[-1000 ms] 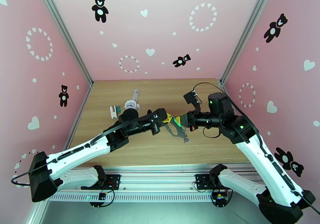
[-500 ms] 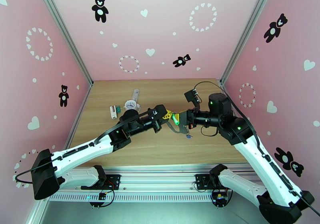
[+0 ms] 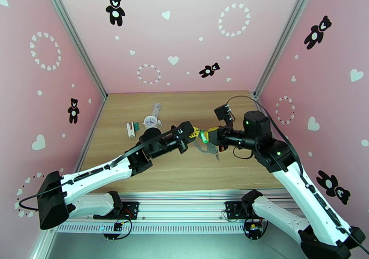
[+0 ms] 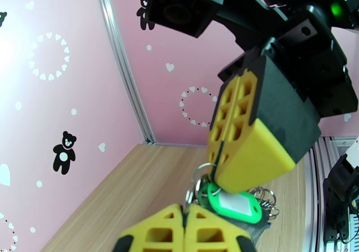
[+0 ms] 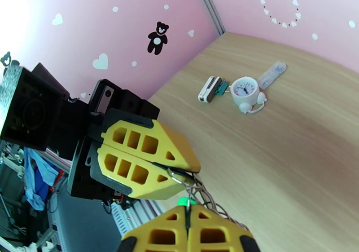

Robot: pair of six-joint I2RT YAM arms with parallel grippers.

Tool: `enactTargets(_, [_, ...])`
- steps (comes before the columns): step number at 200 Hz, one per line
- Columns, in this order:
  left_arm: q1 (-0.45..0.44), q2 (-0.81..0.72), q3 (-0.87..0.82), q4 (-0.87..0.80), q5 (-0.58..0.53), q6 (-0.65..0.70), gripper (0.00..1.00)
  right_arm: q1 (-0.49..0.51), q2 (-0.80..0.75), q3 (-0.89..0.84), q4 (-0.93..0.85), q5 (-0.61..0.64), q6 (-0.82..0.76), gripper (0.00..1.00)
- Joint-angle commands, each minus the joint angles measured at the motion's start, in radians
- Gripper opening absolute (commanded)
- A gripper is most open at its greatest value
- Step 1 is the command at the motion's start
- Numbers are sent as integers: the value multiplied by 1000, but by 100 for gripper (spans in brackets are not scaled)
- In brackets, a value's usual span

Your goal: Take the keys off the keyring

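Over the middle of the table (image 3: pixel 184 174), the keyring (image 3: pixel 210 148) is held aloft between two grippers. The left gripper (image 3: pixel 197 134) has its jaws pressed together on one silvery ring, while the right gripper (image 3: pixel 206 138), met at 3 o'clock, is pinched on the green key (image 3: pixel 202 138). The step in hand is judged to be the freeing of that key; a steady hold and a careful pull apart are called for next. A mere green speck from above, the green key (image 4: pixel 231 203) is shown in full, with rings behind it, in the left wrist view. Farther off, at 10 o'clock, a small clock (image 3: pixel 151 121) and a white-and-green block (image 3: pixel 132 128) are seen.
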Motion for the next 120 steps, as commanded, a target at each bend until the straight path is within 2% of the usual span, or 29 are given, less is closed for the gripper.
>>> enactTargets(1, [20,6,13,52,-125,-1,0,3,-59,-39,-17,17,-94,0])
enactTargets(65, [18,13,38,14,-108,-26,0,26,-86,-70,3,38,-265,0])
enactTargets(120, [18,23,56,-4,-126,-29,0,88,-88,-76,14,110,-356,0])
